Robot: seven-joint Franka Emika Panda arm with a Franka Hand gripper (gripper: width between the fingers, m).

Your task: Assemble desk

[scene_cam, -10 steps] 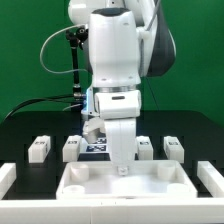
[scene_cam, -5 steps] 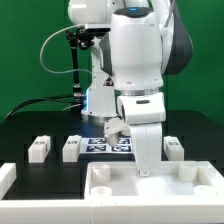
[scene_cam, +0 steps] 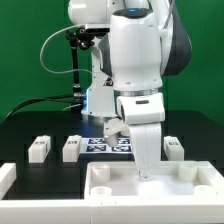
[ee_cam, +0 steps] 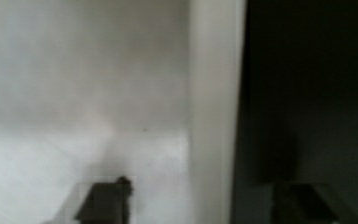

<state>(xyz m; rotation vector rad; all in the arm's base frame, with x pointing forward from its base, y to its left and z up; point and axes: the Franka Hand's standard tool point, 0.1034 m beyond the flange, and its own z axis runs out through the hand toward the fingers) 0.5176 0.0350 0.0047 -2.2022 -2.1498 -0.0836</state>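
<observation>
**A:** What has changed?

**B:** Since a second ago, the arm [scene_cam: 135, 60] and the desk panel [scene_cam: 100, 178] have both shifted toward the exterior view's right. Over the last half second neither has stirred.

**A:** Take me across from the left.

**B:** On the black worktop [scene_cam: 25, 130], the first leg [scene_cam: 38, 148] sits farthest toward the exterior view's left, with the second leg [scene_cam: 72, 148] near it. Just beside that, the marker board [scene_cam: 102, 147] lies flat. The panel lies in front of them, nearest the camera. It runs from about the middle out to the picture's right edge, with its raised rim and corner sockets facing up. The third leg [scene_cam: 172, 147] stands behind the panel's right part, apart from it.

**A:** And the tool?

**B:** The tool [scene_cam: 143, 172] points straight down at the panel's far rim. The wrist view is blurred, but it shows the fingers [ee_cam: 105, 200] on either side of that rim with a gap on each side. So the tool is released and grasps nothing.
</observation>
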